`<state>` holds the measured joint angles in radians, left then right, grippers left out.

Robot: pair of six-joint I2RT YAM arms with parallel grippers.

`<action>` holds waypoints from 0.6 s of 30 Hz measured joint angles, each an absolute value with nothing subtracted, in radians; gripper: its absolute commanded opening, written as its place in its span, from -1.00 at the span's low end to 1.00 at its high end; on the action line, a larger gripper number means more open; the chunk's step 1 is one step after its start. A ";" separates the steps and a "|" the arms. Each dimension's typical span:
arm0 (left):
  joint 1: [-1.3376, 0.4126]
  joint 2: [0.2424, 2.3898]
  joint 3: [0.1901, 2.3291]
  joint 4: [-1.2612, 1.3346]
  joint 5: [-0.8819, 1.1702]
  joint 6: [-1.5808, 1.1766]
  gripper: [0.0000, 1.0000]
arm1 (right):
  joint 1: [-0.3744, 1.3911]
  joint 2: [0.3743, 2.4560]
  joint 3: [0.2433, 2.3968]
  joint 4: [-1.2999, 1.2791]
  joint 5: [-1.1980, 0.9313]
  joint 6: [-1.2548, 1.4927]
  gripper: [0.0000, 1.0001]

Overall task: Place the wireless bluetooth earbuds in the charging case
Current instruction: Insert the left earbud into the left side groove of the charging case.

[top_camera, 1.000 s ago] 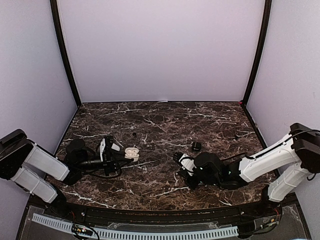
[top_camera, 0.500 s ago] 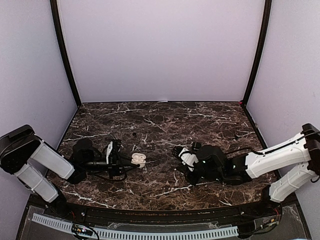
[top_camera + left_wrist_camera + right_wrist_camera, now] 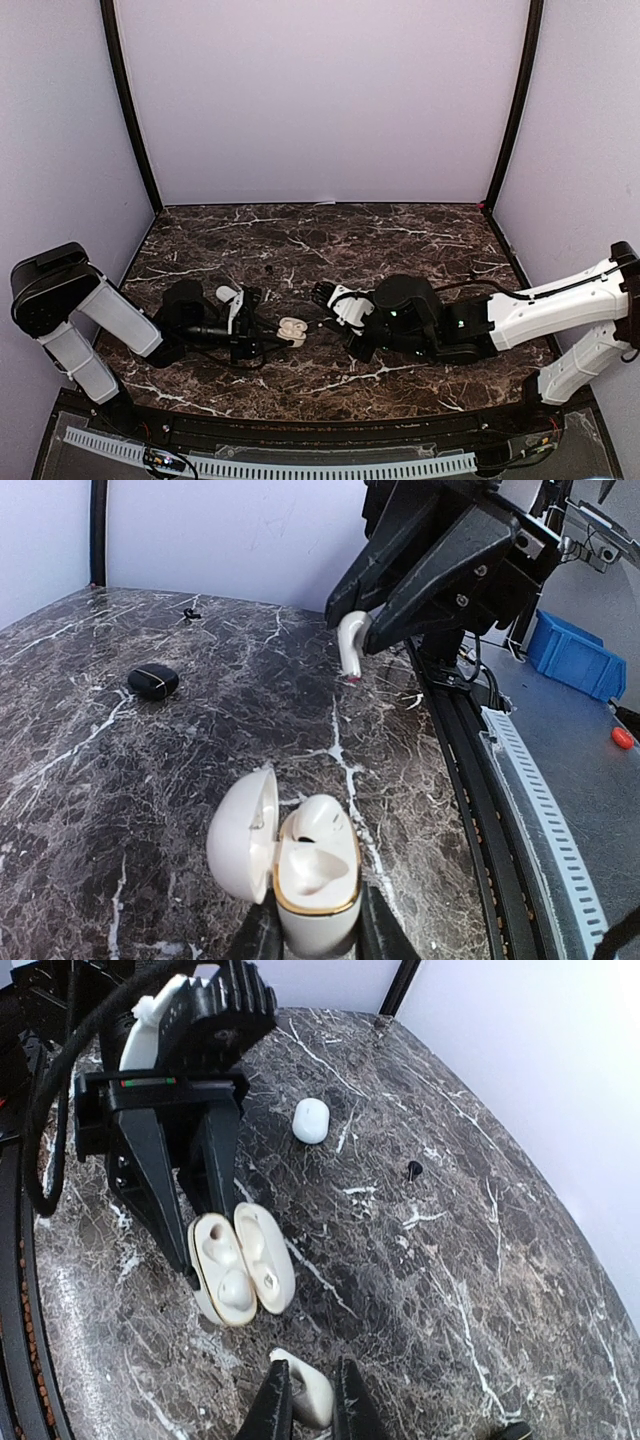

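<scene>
While left gripper [image 3: 312, 938] pinches the open case [image 3: 318, 875], right gripper [image 3: 310, 1402] pinches a white bud [image 3: 313, 1385]. Bud sits near case, not touching.

Arms reach inward, left hand [image 3: 272, 335] and right hand [image 3: 327, 298] both clamped.

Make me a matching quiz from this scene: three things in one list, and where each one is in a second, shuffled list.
Things:
1. open white case
2. white earbud
3. black case

Places:
A. lying free on the table
B. gripped by the left gripper
C. pinched in the right gripper

Pairs: 1-B, 2-C, 3-A
</scene>
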<state>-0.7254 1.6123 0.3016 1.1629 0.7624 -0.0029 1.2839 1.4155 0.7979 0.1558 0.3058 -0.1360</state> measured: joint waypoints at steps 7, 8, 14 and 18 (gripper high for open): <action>-0.738 1.625 0.314 1.158 0.762 -0.003 -1.00 | 1.318 1.511 0.887 0.161 0.332 -0.227 -1.00; -0.739 1.625 0.314 1.158 0.762 -0.003 -1.00 | 1.321 1.523 0.896 0.162 0.334 -0.234 -1.00; -0.741 1.625 0.314 1.157 0.762 -0.003 -1.00 | 1.332 1.589 0.947 0.163 0.342 -0.287 -1.00; -0.744 1.625 0.317 1.155 0.763 -0.003 -1.00 | 1.333 1.627 0.972 0.164 0.342 -0.311 -1.00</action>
